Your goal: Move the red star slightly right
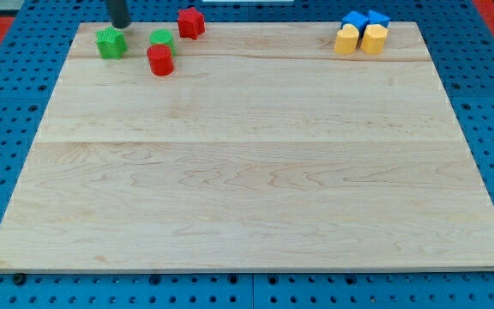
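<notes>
The red star lies near the board's top edge, left of centre. My tip stands at the top left, just above the green star and well to the left of the red star. A green round block and a red cylinder lie between the green star and the red star, a little lower than the red star.
At the top right sit two blue blocks with two yellow blocks just below them. The wooden board rests on a blue perforated table.
</notes>
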